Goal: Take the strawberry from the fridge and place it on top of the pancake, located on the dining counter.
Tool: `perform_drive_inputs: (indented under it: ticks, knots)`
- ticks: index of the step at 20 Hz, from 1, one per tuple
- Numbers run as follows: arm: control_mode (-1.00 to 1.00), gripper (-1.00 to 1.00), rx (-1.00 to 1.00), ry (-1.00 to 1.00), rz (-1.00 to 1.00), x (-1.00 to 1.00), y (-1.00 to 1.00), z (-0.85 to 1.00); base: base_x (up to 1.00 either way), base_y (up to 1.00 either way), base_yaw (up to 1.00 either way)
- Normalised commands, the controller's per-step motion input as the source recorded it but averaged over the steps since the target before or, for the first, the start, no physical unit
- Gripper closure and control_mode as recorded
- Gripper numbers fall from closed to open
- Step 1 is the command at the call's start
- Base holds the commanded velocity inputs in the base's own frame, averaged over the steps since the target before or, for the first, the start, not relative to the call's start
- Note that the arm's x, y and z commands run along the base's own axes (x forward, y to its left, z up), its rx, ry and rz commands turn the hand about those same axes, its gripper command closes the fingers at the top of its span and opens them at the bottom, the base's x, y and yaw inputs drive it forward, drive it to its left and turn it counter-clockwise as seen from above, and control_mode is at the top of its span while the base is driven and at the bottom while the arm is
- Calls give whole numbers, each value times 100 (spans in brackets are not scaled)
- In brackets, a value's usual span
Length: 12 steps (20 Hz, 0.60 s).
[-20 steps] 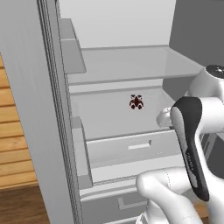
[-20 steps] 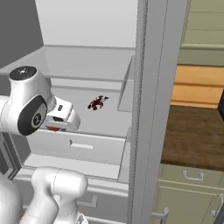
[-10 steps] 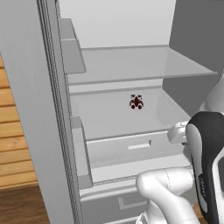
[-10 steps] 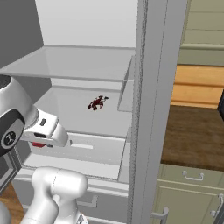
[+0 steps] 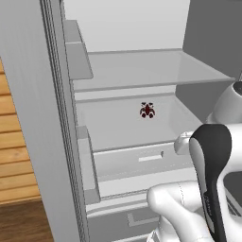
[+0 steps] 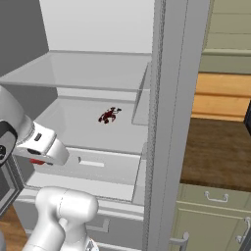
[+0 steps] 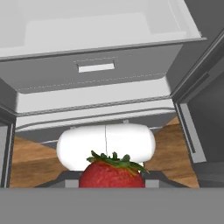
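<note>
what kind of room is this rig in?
A rendered home kitchen, most likely. The arm works at an open fridge with clear shelves and a drawer; pale green cabinets and a dark wooden counter stand beside it. The hand holds a strawberry.

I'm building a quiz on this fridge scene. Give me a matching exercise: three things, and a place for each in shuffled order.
Things:
1. red strawberry with green leaves
2. small dark red item
3. white drawer with a slot handle

Places:
A. just beneath the white fridge shelf
B. lying on that shelf
C. in the end effector

Pairs: 1-C, 2-B, 3-A
</note>
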Motion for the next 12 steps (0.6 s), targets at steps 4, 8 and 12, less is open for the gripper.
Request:
perform_drive_inputs:
  ticks: [4, 8, 12]
  knots:
    - [-100, 100, 0, 0, 0, 0, 0, 0, 0, 0, 0]
    - [-100, 100, 0, 0, 0, 0, 0, 0, 0, 0, 0]
    - [100, 100, 0, 0, 0, -3, 0, 0, -26, -9, 0]
